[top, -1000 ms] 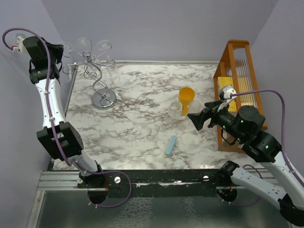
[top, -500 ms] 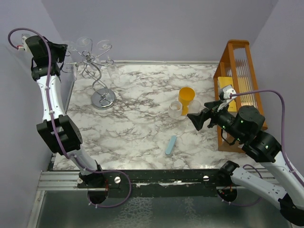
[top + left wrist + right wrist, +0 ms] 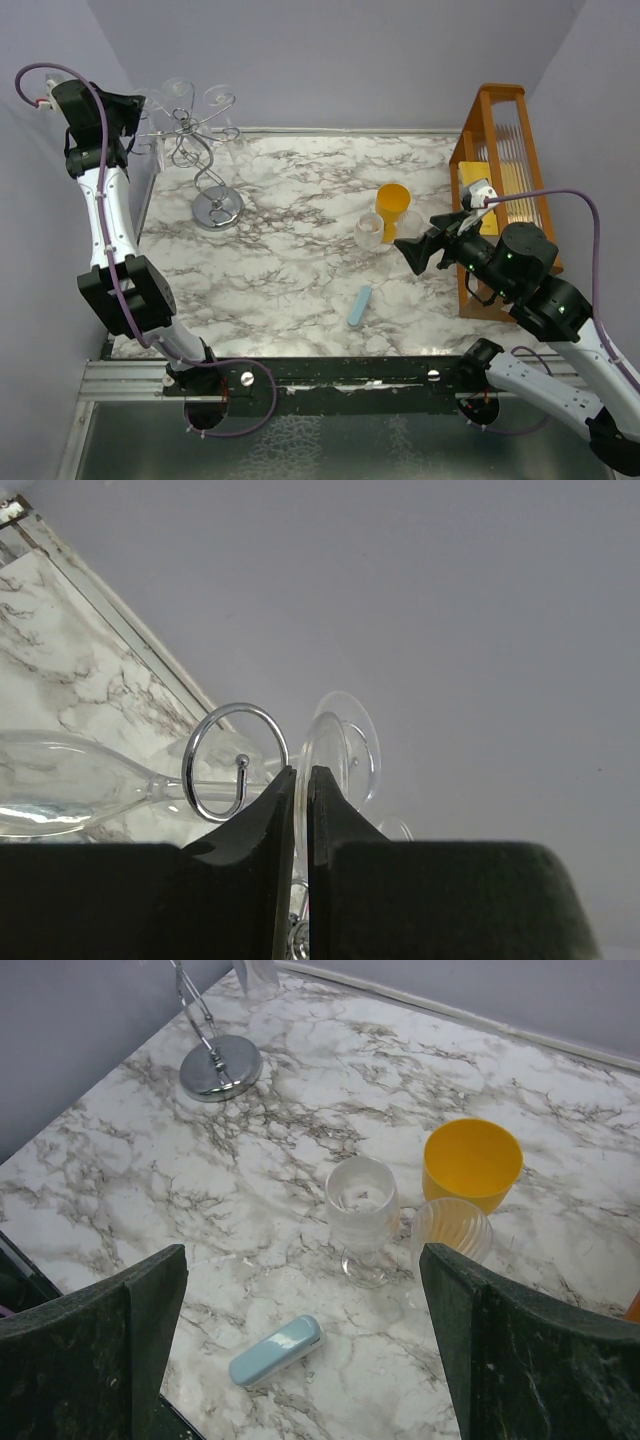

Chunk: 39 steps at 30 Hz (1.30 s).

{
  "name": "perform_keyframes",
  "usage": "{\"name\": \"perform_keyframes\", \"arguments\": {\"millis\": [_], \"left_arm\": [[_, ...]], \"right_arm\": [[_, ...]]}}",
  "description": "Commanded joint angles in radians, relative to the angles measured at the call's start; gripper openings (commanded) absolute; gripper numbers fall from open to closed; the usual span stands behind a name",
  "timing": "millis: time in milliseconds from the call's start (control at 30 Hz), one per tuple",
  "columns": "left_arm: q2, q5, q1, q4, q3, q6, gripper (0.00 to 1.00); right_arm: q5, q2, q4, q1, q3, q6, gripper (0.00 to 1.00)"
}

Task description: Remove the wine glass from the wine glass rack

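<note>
The wine glass rack [image 3: 200, 150] is a silvery wire tree on a round shiny base [image 3: 218, 208] at the back left; the base also shows in the right wrist view [image 3: 220, 1068]. My left gripper [image 3: 130, 122] is at the rack's left arm. In the left wrist view it [image 3: 301, 772] is shut on the thin foot of a clear wine glass [image 3: 60, 785], whose stem lies in the rack's ring loop [image 3: 188, 770]. My right gripper [image 3: 415, 250] is open and empty over the table's right middle [image 3: 303, 1255].
More clear glasses [image 3: 220, 97] hang on the rack. A yellow cup [image 3: 392, 205], a clear goblet [image 3: 368, 232] and a ribbed glass [image 3: 450, 1230] stand mid-right. A light blue case [image 3: 360, 304] lies near the front. A tall orange wooden rack [image 3: 500, 170] stands at the right.
My left wrist has shifted slightly right at the rack's left arm, and the wire arm there has moved a little with it. The right arm has not moved.
</note>
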<state>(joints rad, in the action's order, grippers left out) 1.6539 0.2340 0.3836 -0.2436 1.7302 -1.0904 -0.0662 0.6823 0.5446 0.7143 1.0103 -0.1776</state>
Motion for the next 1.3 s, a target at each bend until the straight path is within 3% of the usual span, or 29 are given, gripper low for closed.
{"name": "perform_keyframes", "arguments": {"millis": [0, 300, 767, 1000, 1267], "left_arm": [[-0.062, 0.017, -0.006, 0.006, -0.007, 0.025, 0.0], [-0.11, -0.024, 0.004, -0.055, -0.024, 0.065, 0.0], [-0.306, -0.323, 0.023, -0.196, 0.01, 0.228, 0.0], [-0.433, -0.223, 0.023, -0.13, -0.034, 0.161, 0.0], [-0.559, -0.029, 0.023, -0.027, 0.033, 0.075, 0.0]], "right_arm": [[-0.014, -0.007, -0.016, 0.007, 0.017, 0.009, 1.0], [-0.003, -0.014, -0.003, 0.007, 0.025, 0.002, 1.0], [-0.007, -0.028, 0.043, 0.006, 0.079, -0.016, 1.0], [0.019, -0.032, 0.084, 0.007, 0.111, -0.087, 1.0], [0.081, -0.034, 0.094, 0.006, 0.111, -0.202, 1.0]]}}
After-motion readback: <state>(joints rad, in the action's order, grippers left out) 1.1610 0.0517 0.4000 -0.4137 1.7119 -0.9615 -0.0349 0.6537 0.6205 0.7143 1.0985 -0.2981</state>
